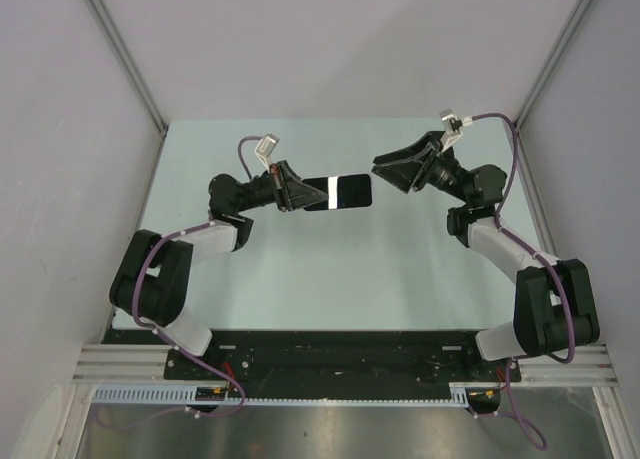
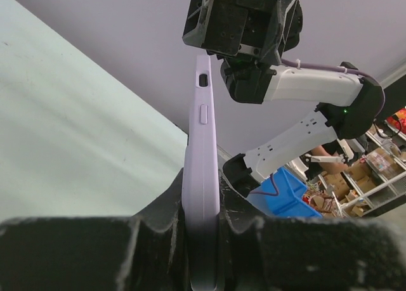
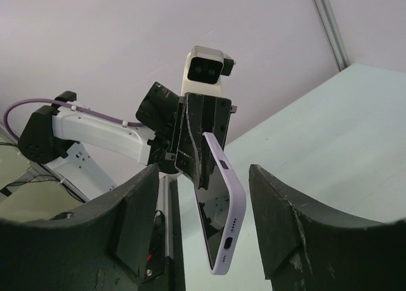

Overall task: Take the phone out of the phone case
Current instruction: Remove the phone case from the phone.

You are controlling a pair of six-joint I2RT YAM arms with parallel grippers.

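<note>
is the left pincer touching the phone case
Touching. The left wrist view shows the phone case clamped inside the left pincer, with no gap on either side.

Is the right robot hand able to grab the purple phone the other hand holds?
Probably yes. The right hand is open, facing the free end of the black phone in its lilac case, nothing between; the left hand grips only the other end.

Robotics lab cell: pale green table (image 1: 300,269), white side panels (image 1: 55,129) on aluminium posts (image 1: 122,57); beyond them, blue storage bin (image 2: 288,199), shelves (image 2: 379,167) of stacked boxes.
</note>
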